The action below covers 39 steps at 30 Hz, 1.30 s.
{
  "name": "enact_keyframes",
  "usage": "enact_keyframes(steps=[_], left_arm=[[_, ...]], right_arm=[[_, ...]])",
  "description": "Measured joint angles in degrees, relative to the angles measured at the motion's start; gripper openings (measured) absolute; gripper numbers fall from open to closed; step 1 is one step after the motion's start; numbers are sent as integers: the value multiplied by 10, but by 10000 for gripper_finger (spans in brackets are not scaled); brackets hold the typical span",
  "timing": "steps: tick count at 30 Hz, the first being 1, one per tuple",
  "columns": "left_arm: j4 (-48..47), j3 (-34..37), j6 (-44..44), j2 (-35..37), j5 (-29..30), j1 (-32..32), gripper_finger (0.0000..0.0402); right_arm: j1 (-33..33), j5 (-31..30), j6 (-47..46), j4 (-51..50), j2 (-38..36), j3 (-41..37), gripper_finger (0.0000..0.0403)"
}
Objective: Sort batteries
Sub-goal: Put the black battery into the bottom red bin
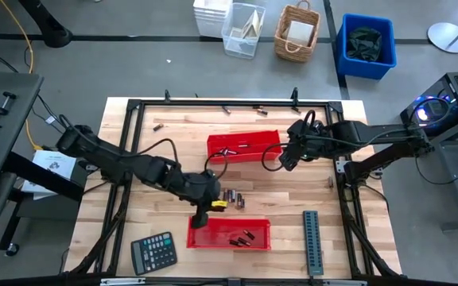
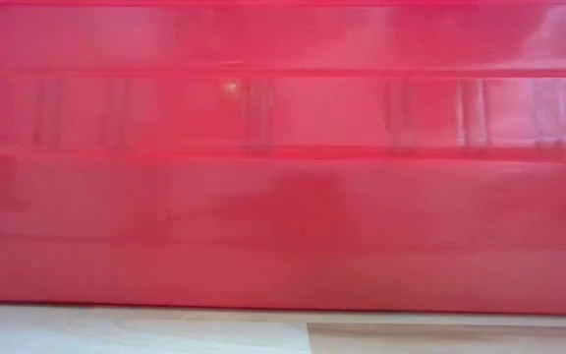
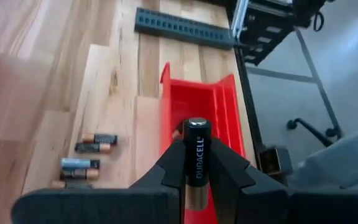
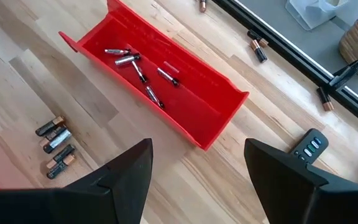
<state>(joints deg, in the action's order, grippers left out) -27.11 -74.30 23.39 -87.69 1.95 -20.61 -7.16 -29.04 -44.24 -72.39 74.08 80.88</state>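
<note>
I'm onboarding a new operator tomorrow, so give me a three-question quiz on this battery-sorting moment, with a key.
1. True or false: the left gripper is shut on a battery.
2. Multiple choice: the right gripper is A) shut on a battery, B) open and holding nothing, C) out of sight.
3. Fill in: the left gripper hangs over the left end of the ____ red tray, the one closer to the calculator.

Key:
1. True; a Duracell cell stands upright between its fingers.
2. B; it hovers by the far red tray.
3. Near.
</note>
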Motion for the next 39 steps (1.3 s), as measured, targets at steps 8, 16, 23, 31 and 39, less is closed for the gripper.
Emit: enact_keyframes(steps=[8, 16, 23, 31, 39], left_arm=[[-55, 1, 64, -36, -9, -101, 31], [-62, 1, 132, -96, 3, -124, 65], [-76, 1, 133, -77, -27, -72, 180], [-336, -36, 177, 57, 133, 77, 212], [-448, -3, 22, 86, 80, 480, 211]], right_arm=[[0, 0, 23, -7, 0, 0, 250], [0, -9, 34, -7, 0, 0, 250], [0, -9, 36, -7, 0, 0, 250], [0, -9, 42, 0, 0, 0, 250], [8, -11, 41, 46, 0, 0, 250]])
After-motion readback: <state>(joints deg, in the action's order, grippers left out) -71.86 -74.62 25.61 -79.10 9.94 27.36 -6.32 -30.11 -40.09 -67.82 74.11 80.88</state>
